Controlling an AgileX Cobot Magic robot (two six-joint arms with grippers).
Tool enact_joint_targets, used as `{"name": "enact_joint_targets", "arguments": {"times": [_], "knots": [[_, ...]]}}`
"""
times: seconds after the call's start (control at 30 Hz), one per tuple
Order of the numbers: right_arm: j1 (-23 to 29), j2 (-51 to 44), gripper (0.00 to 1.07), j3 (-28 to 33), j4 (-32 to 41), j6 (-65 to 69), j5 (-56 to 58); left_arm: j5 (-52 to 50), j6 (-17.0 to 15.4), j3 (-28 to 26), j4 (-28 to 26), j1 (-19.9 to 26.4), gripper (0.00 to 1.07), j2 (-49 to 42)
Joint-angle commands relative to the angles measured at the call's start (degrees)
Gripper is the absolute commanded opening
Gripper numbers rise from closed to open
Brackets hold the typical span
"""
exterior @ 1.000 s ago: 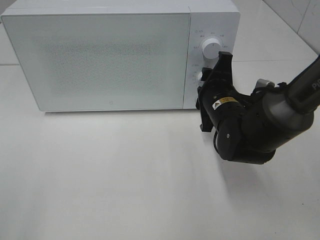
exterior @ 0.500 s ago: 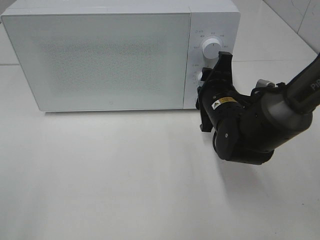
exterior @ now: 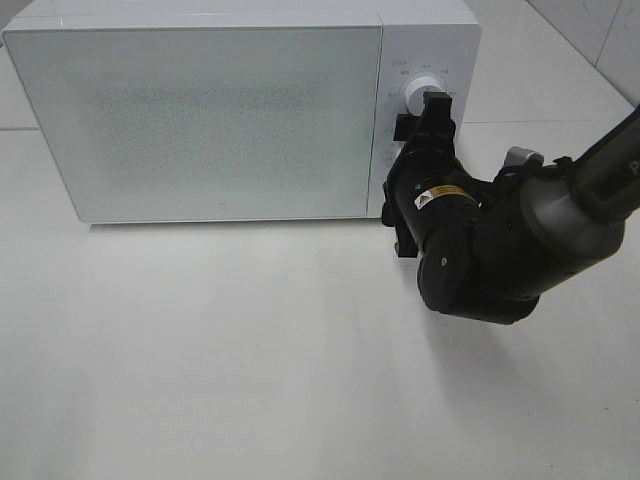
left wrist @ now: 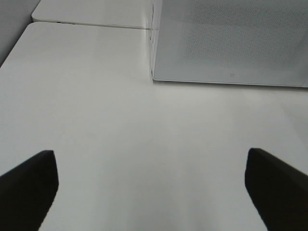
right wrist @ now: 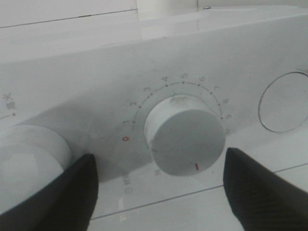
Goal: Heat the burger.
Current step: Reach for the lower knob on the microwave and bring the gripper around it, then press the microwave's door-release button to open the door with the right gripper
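The burger is out of view. The white microwave stands at the back of the table with its door shut, so I cannot see inside. My right gripper is at its control panel. In the right wrist view the right gripper is open, its dark fingers on either side of the numbered timer knob without touching it. The other knob shows just beyond the gripper. My left gripper is open above the bare table, facing the microwave's front corner, and holds nothing.
White table spreads in front of the microwave. The bulky right arm reaches in from the right edge. A tiled wall rises at the back right. A round button outline sits beside the timer knob.
My right gripper's jaws have widened off the timer knob, and the gripper has shifted slightly up the control panel. The left gripper has not moved.
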Motion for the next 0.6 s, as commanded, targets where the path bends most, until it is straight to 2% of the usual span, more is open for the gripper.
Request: {"name": "enact_joint_targets", "arguments": {"times": [0.03, 0.33, 0.4, 0.5, 0.57, 0.6], "knots": [[0.2, -1.6, 0.72, 0.1, -1.8, -2.2, -1.0, -0.6, -0.1, 0.2, -0.1, 0.2, 0.98, -1.2], [2.3, -6.6, 0.72, 5.8, -5.8, -9.3, 8.6, -0.6, -0.1, 0.2, -0.1, 0.2, 0.98, -1.1], [2.3, -10.6, 0.72, 7.6, -7.4, -17.2, 14.3, -0.6, -0.1, 0.2, -0.1, 0.2, 0.98, -1.1], [2.3, -11.7, 0.72, 7.8, -7.4, -21.1, 16.2, -0.6, -0.1, 0.2, -0.1, 0.2, 0.98, -1.1], [2.3, -14.8, 0.72, 8.3, -7.4, -32.2, 23.3, -0.6, -0.1, 0.2, -0.1, 0.2, 0.98, -1.1], [2.3, -14.8, 0.72, 8.3, -7.4, -32.2, 23.3, -0.6, -0.1, 0.2, -0.1, 0.2, 0.98, -1.1]]}}
